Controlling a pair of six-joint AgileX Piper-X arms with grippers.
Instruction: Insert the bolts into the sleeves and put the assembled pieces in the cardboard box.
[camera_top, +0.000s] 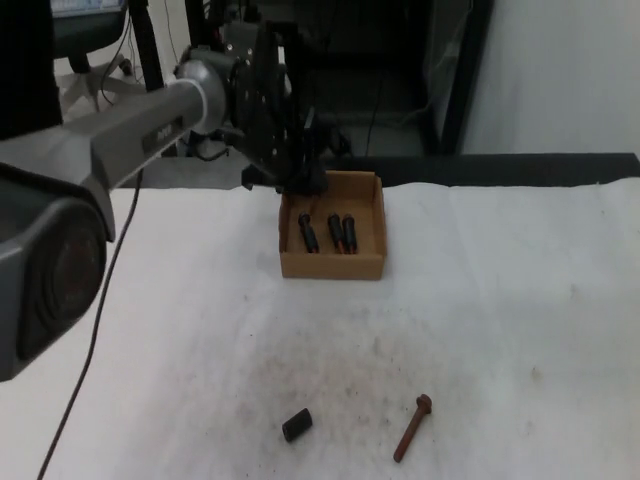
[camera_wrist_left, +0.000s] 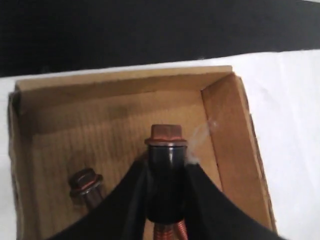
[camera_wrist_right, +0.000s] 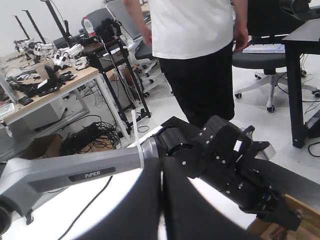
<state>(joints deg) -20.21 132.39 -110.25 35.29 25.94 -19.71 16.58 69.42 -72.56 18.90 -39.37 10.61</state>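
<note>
Left gripper clenches a sleeved bolt over the cardboard box; free floor lies toward five o'clock.

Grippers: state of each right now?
Left gripper: shut on the black cylindrical sleeve with a copper-coloured hex-head bolt inside.
Right gripper: shut, holding nothing.

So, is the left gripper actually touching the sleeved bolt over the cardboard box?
Touching. In the left wrist view both fingers of the left gripper press against the sleeved bolt, with no gap on either side, above the cardboard box.
</note>
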